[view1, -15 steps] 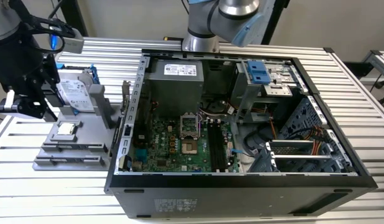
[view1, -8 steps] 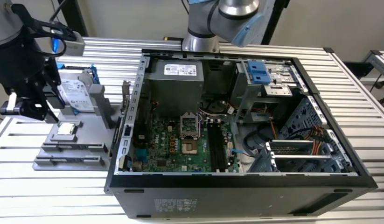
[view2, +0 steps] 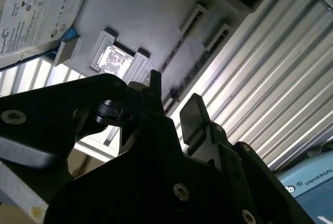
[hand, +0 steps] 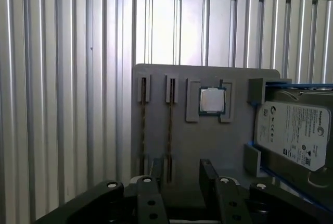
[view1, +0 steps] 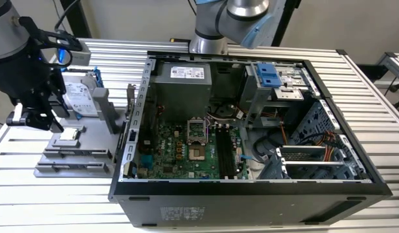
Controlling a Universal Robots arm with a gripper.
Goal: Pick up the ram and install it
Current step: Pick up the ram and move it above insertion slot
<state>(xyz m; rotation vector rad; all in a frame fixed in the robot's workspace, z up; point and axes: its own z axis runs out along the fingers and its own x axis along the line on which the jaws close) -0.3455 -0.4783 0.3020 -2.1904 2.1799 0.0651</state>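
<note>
Two ram sticks stand edge-on in the slots of a grey holder (hand: pixel 208 140). In the first wrist view, one ram stick (hand: pixel 143 130) lies beside the other (hand: pixel 169 130). The second wrist view shows them as thin dark lines (view2: pixel 177 57). My gripper (hand: pixel 182 174) hovers above the holder, open, with nothing between its black fingers (hand: pixel 156 169). In the exterior view the gripper (view1: pixel 38 119) hangs over the holder's left end (view1: pixel 63 162). In the second wrist view the gripper (view2: pixel 174 104) is a little above the sticks.
The silver processor (hand: pixel 212 100) and a hard drive in a blue frame (hand: pixel 294 133) also sit on the holder. The open computer case (view1: pixel 251 189) lies to the exterior view's right, with its motherboard's memory slots (view1: pixel 228 150) exposed. A ribbed metal table (view1: pixel 50 199) lies underneath.
</note>
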